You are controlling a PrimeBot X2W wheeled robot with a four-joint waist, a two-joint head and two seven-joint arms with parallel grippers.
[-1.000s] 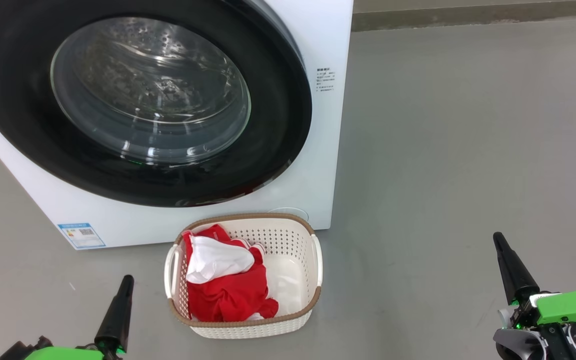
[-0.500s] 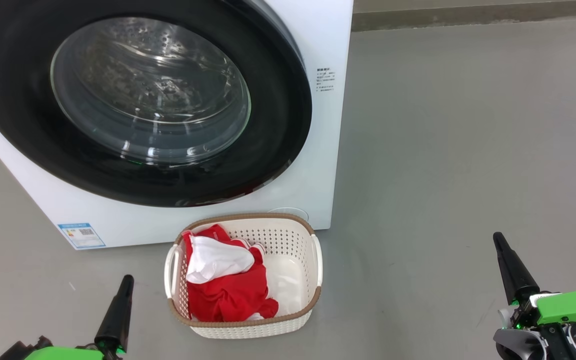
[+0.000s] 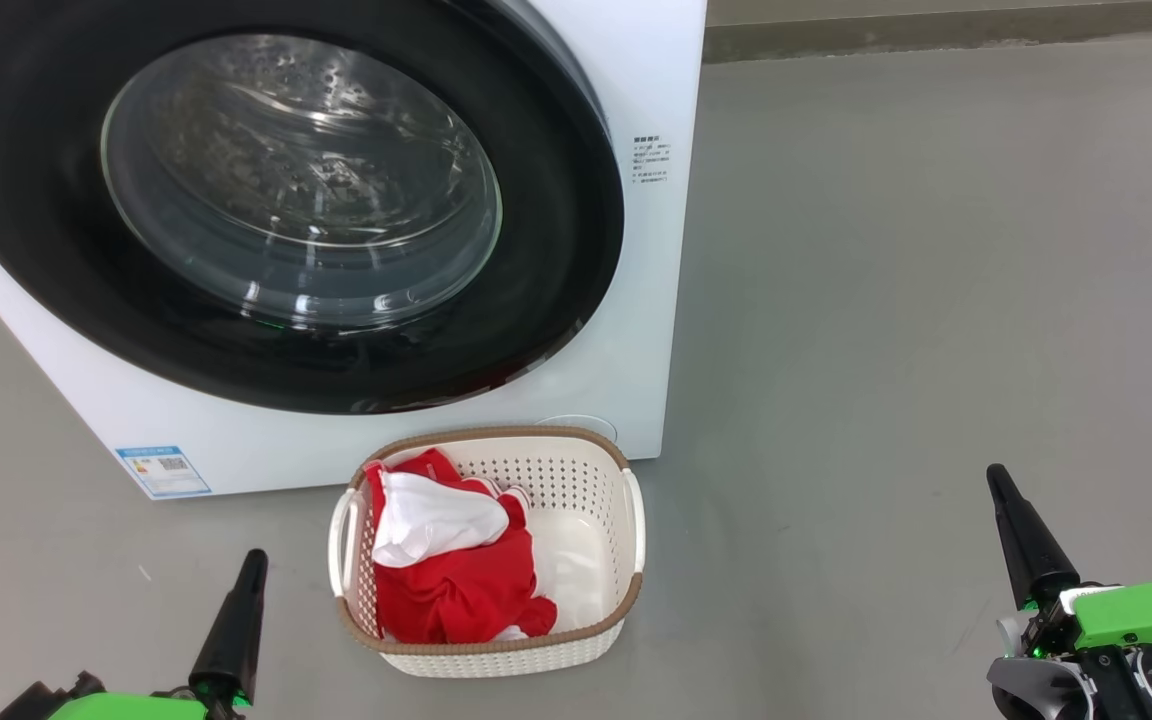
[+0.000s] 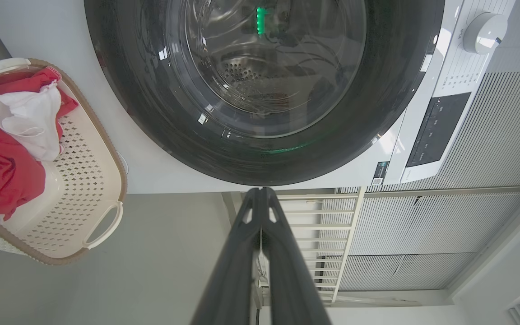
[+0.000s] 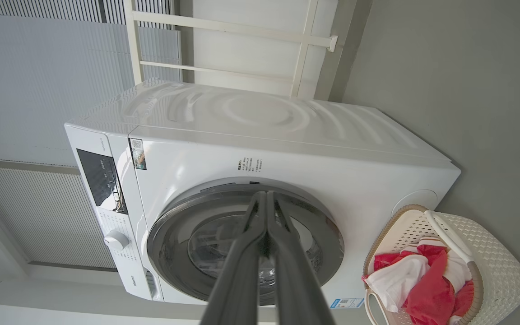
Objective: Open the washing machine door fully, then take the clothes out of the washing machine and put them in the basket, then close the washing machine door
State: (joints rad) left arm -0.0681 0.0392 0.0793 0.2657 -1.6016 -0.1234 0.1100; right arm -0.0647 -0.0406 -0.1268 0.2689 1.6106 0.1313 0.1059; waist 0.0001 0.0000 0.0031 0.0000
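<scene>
Item 1. Large round washing machine door [image 3: 281,200] with a glossy black rim and a bulging clear glass window: shut flush against the machine front. Perforated steel drum visible through the glass; no fabric can be made out behind it.

Item 2. Big white front-loading washing machine [image 3: 661,300]: stands on the floor. Small blue label [image 3: 163,470] on the front at 7 o'clock from the door; round white knob [image 4: 483,32] and dark control panel [image 4: 438,131] along its top strip.

Item 3. Soft bright red clothes with white panels [image 3: 456,590]: bunched in the 9 o'clock half of the basket; the 3 o'clock half shows bare bottom.

Item 4. Small cream plastic rectangular basket [image 3: 576,480], perforated sides, brown woven-look rim, white side handles: on the floor at 5 o'clock from the door, just beside the machine front.

Item 5. Left gripper [image 3: 254,562], long dark fingers on a green mount: at 8 o'clock from the basket, near it, fingers pressed together, holding nothing.

Item 6. Right gripper [image 3: 994,476]: at 3 o'clock from the basket, well apart, fingers pressed together, empty.

Item 7. Smooth grey floor [image 3: 886,300]: carries machine and basket.
</scene>
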